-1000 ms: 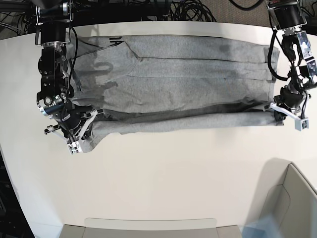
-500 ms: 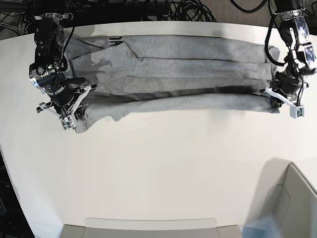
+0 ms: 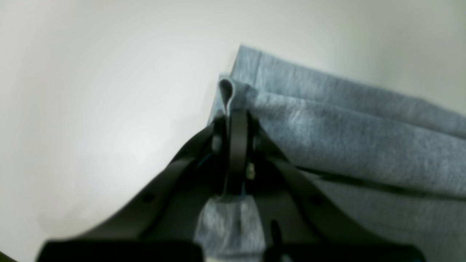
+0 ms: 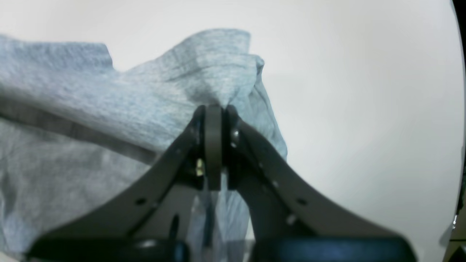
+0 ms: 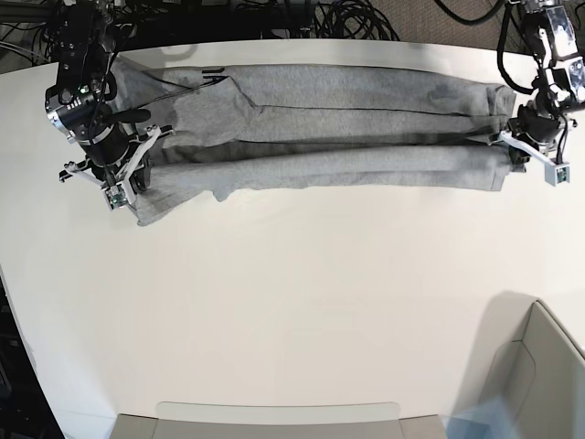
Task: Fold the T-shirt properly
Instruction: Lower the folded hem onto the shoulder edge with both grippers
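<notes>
The heather-grey T-shirt [image 5: 320, 123] lies stretched across the far part of the white table [image 5: 302, 302], its near edge lifted and folded over. My left gripper [image 5: 512, 157] at the base view's right is shut on the shirt's right end; the left wrist view shows the cloth [image 3: 346, 131] pinched in the gripper [image 3: 233, 123]. My right gripper [image 5: 137, 178] at the base view's left is shut on the shirt's left end; in the right wrist view the bunched fabric [image 4: 189, 91] is pinched in the gripper [image 4: 213, 112]. A little black lettering [image 5: 212, 76] shows at the far edge.
A grey bin [image 5: 530, 375] stands at the near right corner and a grey tray edge [image 5: 274, 416] runs along the near side. Black cables [image 5: 347, 18] lie beyond the table's far edge.
Both grippers have moved toward the far edge, carrying the shirt's near edge over the rest. The shirt now forms a narrower band.
</notes>
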Robot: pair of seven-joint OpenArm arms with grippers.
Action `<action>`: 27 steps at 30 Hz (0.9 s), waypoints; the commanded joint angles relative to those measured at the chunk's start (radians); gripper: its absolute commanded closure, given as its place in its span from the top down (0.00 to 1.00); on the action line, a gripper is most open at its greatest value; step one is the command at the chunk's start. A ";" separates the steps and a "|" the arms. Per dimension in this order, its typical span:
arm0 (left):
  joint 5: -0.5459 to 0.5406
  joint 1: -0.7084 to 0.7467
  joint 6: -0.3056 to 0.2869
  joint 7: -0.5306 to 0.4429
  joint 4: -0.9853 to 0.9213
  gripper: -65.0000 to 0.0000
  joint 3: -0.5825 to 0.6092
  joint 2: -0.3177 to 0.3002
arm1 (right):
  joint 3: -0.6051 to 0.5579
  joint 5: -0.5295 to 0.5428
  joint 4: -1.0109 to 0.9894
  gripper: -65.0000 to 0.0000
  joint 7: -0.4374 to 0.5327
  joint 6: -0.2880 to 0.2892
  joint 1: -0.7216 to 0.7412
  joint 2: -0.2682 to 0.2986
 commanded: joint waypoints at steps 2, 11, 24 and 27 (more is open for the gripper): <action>0.002 -0.003 0.001 -0.013 0.019 0.00 -0.013 -0.017 | 0.008 -0.001 0.040 0.00 0.022 0.004 -0.017 0.009; 0.003 0.078 0.001 -0.005 0.085 0.00 -0.015 -0.015 | 0.058 -0.001 0.058 0.00 0.028 0.004 -0.121 0.009; 0.005 0.100 0.007 0.006 0.080 0.00 -0.004 -0.015 | 0.058 -0.001 0.053 0.00 0.031 0.004 -0.195 0.008; 0.005 0.115 0.006 0.032 0.089 0.00 -0.012 -0.014 | 0.058 -0.002 0.053 0.18 0.032 0.004 -0.204 0.008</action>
